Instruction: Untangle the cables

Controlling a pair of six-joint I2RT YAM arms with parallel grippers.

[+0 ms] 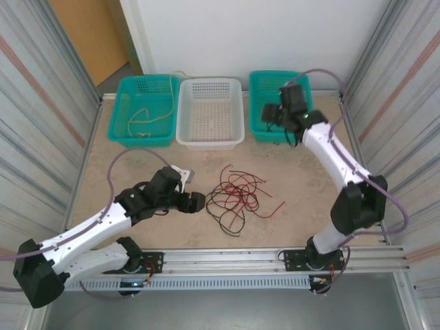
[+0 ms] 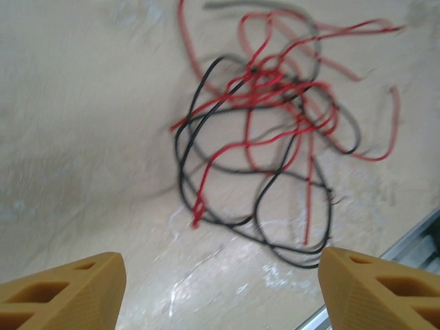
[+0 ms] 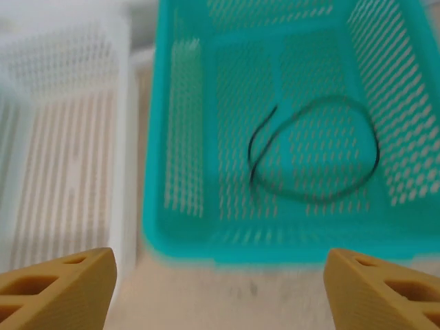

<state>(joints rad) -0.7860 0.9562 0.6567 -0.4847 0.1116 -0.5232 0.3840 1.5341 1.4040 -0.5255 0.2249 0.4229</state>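
Tangle: the red and black cables (image 1: 236, 196) lie in one loose heap at the middle of the table (image 1: 309, 172), well apart from the three baskets along the far edge.

Sorted: a black cable (image 3: 313, 155) curls on the floor of the right teal basket (image 3: 179, 137). A yellow-tan cable (image 1: 146, 113) loops inside the left teal basket (image 1: 117, 130), and a white basket (image 1: 185, 134) sits between the two.

Handling: the wires look thin, light and limp, with springy curls that hook one another. A pull on one strand will likely drag the whole heap rather than free it.

Where to grip: the better bet seems to be an outlying loop or a free end, not the dense red knot at the heart of the pile. The wide black loop on the side nearest the left arm stands clear of the rest, and a pinch there, low against the table, should catch a single strand.

Left gripper (image 2: 221, 265): fingers set wide apart with nothing between them. It hangs just beside the heap and faces it, touching no wire (as far as the wrist view shows).

Right gripper (image 3: 220, 261): poised over the near rim of the right teal basket, fingers spread wide and holding nothing. The black cable lies free below it.
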